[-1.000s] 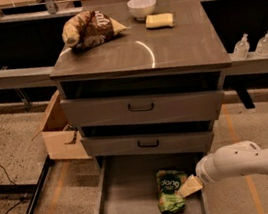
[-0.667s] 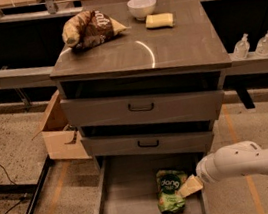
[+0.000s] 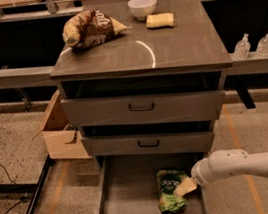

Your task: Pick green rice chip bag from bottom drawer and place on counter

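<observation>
The green rice chip bag [image 3: 169,190] lies flat in the right half of the open bottom drawer [image 3: 130,195]. My gripper [image 3: 185,187] reaches in from the right on a white arm and sits at the bag's right edge, touching or just over it. The counter [image 3: 164,43] is the shiny top of the cabinet above.
On the counter stand a brown-and-tan snack bag [image 3: 90,29], a white bowl [image 3: 142,6] and a yellow sponge [image 3: 160,20]. The two upper drawers [image 3: 142,108] are shut. A cardboard box [image 3: 61,130] sits left of the cabinet, with a black stand leg [image 3: 35,195] and cables on the floor.
</observation>
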`<state>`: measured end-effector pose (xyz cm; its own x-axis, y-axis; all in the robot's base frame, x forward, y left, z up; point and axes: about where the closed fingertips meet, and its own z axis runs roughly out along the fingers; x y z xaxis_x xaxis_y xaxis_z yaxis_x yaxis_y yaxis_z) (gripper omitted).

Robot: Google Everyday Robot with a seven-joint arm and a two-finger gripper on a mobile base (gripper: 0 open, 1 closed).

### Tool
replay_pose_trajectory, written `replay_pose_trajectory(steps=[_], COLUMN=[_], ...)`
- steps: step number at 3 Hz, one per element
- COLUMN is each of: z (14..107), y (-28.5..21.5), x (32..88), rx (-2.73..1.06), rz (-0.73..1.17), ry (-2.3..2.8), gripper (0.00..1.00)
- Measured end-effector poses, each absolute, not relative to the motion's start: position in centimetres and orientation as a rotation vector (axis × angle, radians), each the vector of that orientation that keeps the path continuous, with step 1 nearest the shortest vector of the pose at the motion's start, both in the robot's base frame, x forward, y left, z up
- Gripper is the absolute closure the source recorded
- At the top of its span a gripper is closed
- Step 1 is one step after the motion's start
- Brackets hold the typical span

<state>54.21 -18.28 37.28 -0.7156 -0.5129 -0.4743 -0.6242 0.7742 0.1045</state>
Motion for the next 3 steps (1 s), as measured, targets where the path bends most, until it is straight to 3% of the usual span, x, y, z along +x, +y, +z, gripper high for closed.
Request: replay_pose_trajectory(steps=[3], z=[19.3], y=[-15.1], x=[56.8], rx=[-0.8], rz=[0.429], ry=[2.61], gripper=[0.0])
